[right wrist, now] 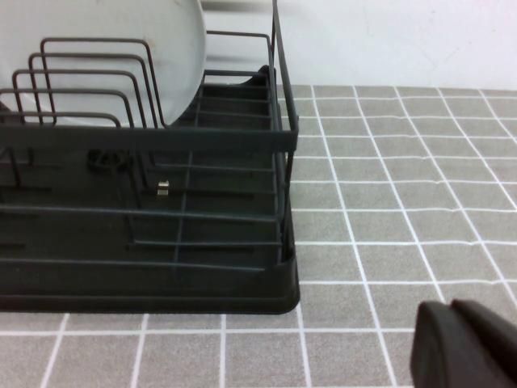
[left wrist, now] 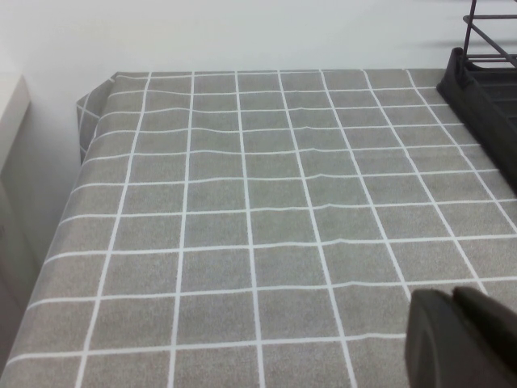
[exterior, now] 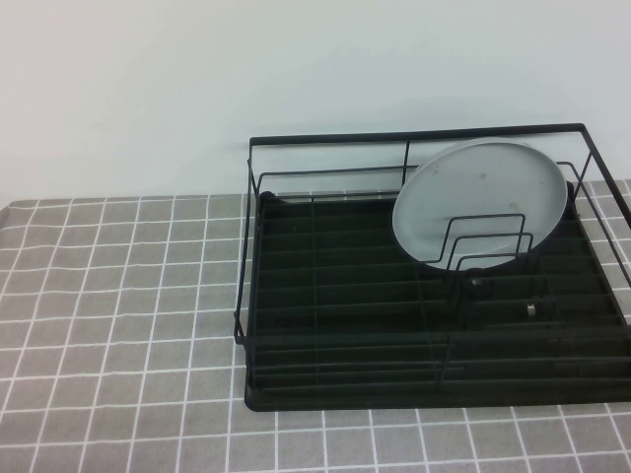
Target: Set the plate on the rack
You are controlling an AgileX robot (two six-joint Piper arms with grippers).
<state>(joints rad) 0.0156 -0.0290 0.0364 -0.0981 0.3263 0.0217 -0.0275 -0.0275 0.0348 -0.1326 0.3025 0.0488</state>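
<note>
Both grippers sit low and out of the action: the left gripper [left wrist: 464,339], a dark shape at the lower right of its wrist view, has its fingers pressed together on nothing over the grey checked tablecloth [left wrist: 242,226], and the right gripper [right wrist: 468,343], at the lower right of its own wrist view, is likewise closed and empty, near the front corner of the rack. Neither shows in the high view.

Moving farther back, the large black wire dish rack with its tray base [exterior: 296,394] fills the lower right of the high view. And deeper in, at the upper right, there is the round pale grey-blue matte plate [exterior: 480,202], standing tilted, leaning back behind the upright divider loops [exterior: 488,241], its lower edge down among the wires.

So the placing looks done, by my reading. What remains is staying clear: any retreat should keep both arms low and away from the rack's tall rail, because a knock there could tip the plate out of its lean. Whether its edge sits fully in a slot, I cannot tell.
</note>
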